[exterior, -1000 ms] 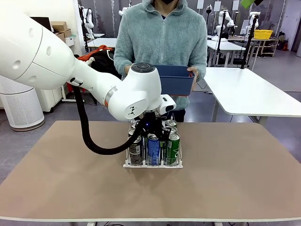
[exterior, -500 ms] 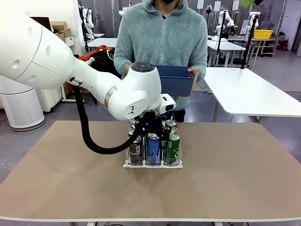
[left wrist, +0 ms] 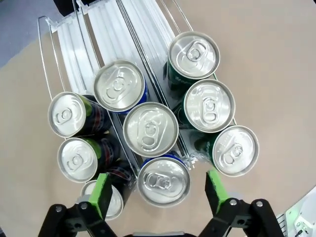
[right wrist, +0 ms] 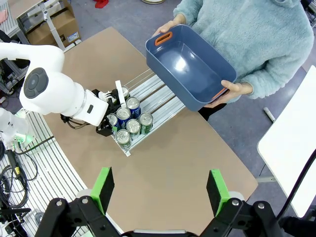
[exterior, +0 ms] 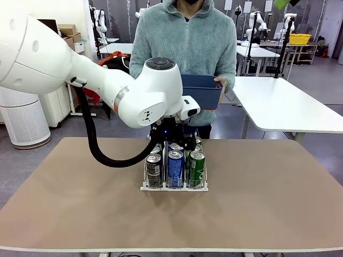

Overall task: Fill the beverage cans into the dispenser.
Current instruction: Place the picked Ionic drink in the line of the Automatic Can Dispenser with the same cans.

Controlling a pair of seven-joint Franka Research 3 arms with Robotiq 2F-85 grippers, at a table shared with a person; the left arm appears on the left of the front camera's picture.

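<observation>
The left gripper [left wrist: 159,190] hangs with jaws wide over the dispenser [exterior: 174,187] mid-table, gripping nothing. 9 cans [left wrist: 150,129] fill 3 lanes, seemingly 3 each. The right gripper [right wrist: 159,190], also wide, hovers high above the table [right wrist: 187,163].

Nine beverage cans [left wrist: 150,129] stand in one dispenser [left wrist: 113,37], three to each lane: three black, three blue, three green. One blue bin [right wrist: 190,66], held by one person [exterior: 185,45].

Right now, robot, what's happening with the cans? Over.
Left gripper open above the slim aluminium cans. Right gripper open, high up. Nine cans in the white wire dispenser. Nothing blocking.
</observation>
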